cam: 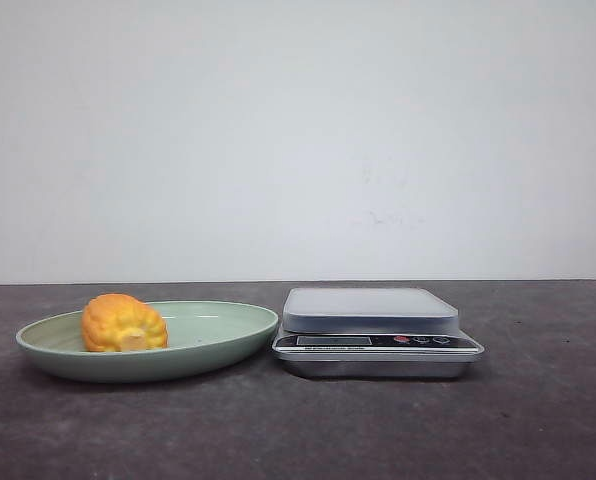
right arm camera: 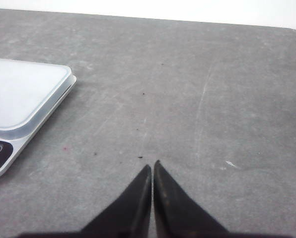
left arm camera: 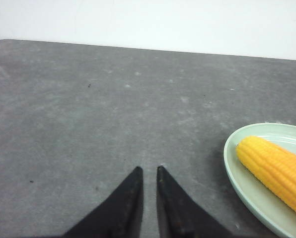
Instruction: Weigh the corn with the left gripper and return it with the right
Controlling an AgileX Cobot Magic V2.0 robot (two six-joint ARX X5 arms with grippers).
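The corn [cam: 124, 323] lay on the green plate [cam: 218, 335], beside the bare scale [cam: 370, 309]. Both the left gripper [left arm camera: 149, 170] and right gripper [right arm camera: 153, 165] were pressed together, holding nothing. Weighing might be coming, or already over.

Left end effector [left arm camera: 149, 169]: hovered low, black fingers drawn nearly together, narrow gap, nothing held | Right end effector [right arm camera: 152, 164]: hovered low too, fingertips pressed together, holding nothing
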